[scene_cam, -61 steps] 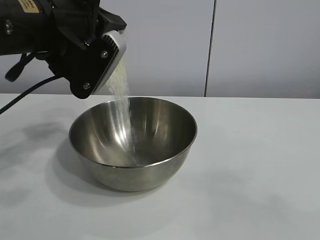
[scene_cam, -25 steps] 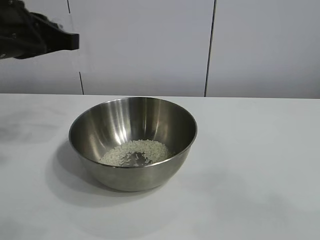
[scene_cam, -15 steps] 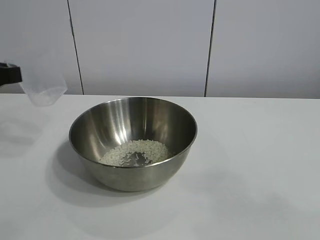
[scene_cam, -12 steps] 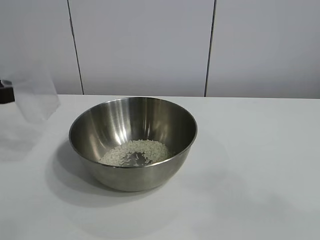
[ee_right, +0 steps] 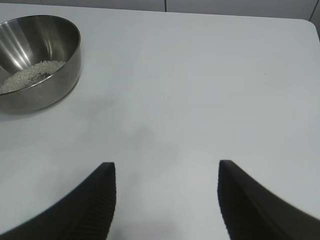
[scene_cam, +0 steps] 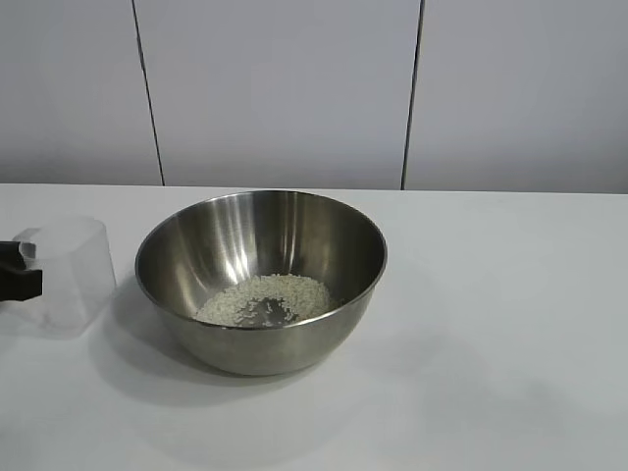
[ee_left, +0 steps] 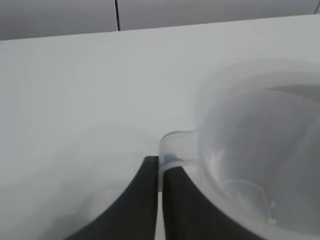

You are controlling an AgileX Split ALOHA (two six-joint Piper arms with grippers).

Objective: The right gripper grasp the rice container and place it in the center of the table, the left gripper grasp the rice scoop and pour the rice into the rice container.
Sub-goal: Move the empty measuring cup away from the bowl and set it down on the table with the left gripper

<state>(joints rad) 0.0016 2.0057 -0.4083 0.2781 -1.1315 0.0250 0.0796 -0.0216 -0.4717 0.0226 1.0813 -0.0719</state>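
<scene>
Exterior view, steel mixing bowl (scene_cam: 260, 280): stands on the white worktop (scene_cam: 491, 324), mid-frame, where the pour needs it; the rice (scene_cam: 263, 299) lies in a shallow heap on its bottom.
Exterior view, clear measuring cup (scene_cam: 67, 277): upright just beside the bowl on its left-arm side, apparently empty, low at the worktop; whether its base touches down I cannot tell.
Exterior view, left gripper (scene_cam: 20, 275): only a black tip shows at the frame edge, at the cup's far side from the bowl; the arm is cut off.
Left wrist view, left gripper (ee_left: 160, 195): fingers (ee_left: 137, 200) pressed together on the cup's small handle tab, which keeps the cup (ee_left: 260, 160) level and mouth-up.
Left wrist view, hidden: the bowl, but for a sliver at the right edge, beyond the cup.
Right wrist view, right gripper (ee_right: 165, 200): fingers stand apart and empty, well away from the bowl (ee_right: 37, 60), judged parked, its placing done.
</scene>
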